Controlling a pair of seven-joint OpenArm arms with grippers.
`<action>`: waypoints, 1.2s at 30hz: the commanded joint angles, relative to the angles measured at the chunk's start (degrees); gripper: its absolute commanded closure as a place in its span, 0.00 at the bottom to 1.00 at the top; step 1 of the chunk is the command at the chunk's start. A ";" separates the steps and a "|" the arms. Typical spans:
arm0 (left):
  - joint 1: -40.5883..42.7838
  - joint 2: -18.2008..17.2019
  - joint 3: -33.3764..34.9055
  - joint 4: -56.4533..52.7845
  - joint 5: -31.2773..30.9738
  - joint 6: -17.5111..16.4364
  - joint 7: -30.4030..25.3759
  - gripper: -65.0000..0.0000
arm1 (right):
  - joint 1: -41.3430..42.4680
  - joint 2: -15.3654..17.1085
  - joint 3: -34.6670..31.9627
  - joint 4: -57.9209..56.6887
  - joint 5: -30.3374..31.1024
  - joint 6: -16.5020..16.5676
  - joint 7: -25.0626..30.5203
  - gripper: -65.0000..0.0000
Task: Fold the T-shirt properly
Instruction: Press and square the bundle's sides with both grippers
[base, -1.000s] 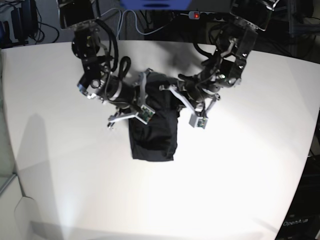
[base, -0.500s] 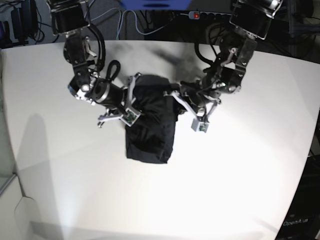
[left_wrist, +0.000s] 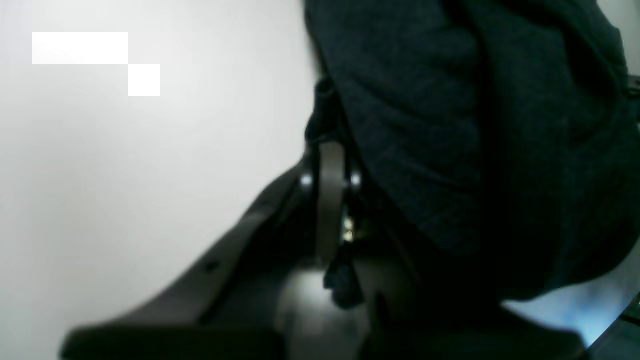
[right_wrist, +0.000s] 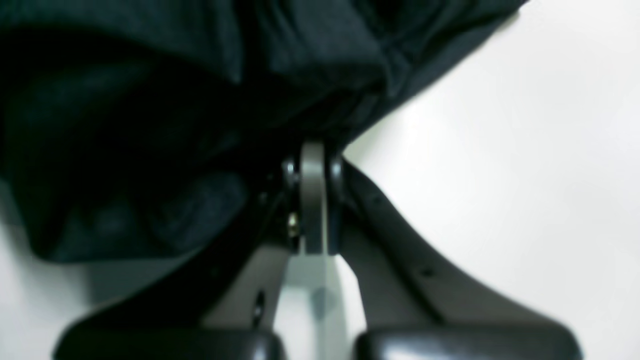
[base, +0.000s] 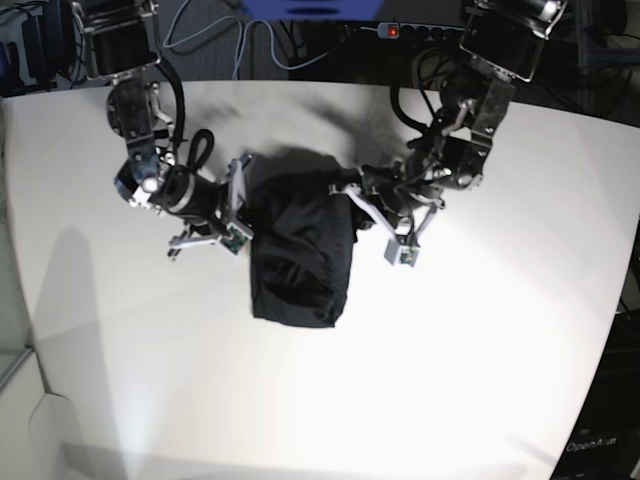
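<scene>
The black T-shirt (base: 300, 250) lies on the white table (base: 460, 350) as a folded, rumpled bundle, longer toward the front edge. My left gripper (base: 350, 193) is at its upper right corner, my right gripper (base: 246, 190) at its upper left corner. The left wrist view shows the left gripper (left_wrist: 340, 180) with its jaws together and the T-shirt (left_wrist: 475, 130) gathered at their tip and draped to the right. Seen from the right wrist, the right gripper (right_wrist: 313, 150) is also shut, with the T-shirt (right_wrist: 150, 125) bunched over its tip and hanging left.
A power strip (base: 392, 30) with a red light and loose cables (base: 250, 40) sit beyond the table's back edge. A glass panel (base: 8, 300) borders the left side. Dark equipment (base: 600, 440) stands at the right front corner.
The right arm has shifted toward the base view's left; the left arm has barely moved. The shirt's top edge has been pulled left and stretched wider between the two grippers.
</scene>
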 joint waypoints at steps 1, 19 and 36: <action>-0.67 -0.32 -0.12 1.08 0.33 0.17 0.25 0.99 | 1.04 0.40 0.15 1.41 0.56 -0.05 1.01 1.00; -0.67 -0.23 -0.12 3.72 0.33 0.17 0.60 0.99 | 1.48 -1.36 -0.55 20.04 0.65 -0.05 -6.11 0.99; -0.15 -0.23 -0.12 3.72 0.33 0.17 0.60 0.99 | 9.48 -3.20 -6.71 5.89 0.82 -0.05 -5.58 1.00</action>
